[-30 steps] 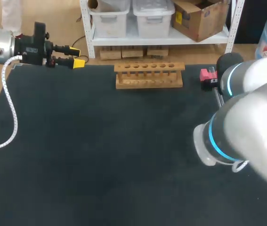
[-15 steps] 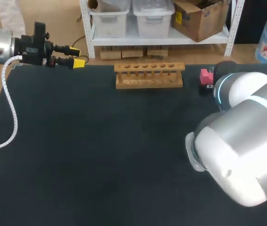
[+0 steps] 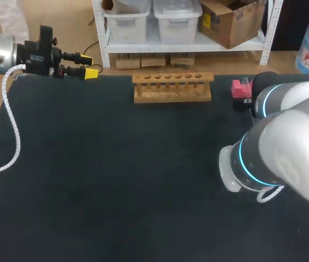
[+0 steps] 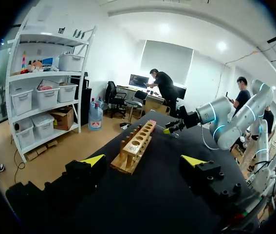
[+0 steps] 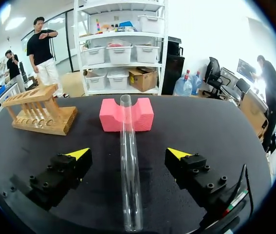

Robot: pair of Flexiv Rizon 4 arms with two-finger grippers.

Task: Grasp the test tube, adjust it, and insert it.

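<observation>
Test tube (image 5: 128, 170) between wide right jaws (untouched), end on pink block (image 5: 110, 117); left jaws wide, table (image 3: 116, 180) edge.

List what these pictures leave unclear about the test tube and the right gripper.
Right wrist view: whether the test tube rests in the notch of the pink block or just before it cannot be told.
Left wrist view: the right gripper is far off, too small to show the tube.
Head view: the right arm hides most of both, and part of the block.
</observation>
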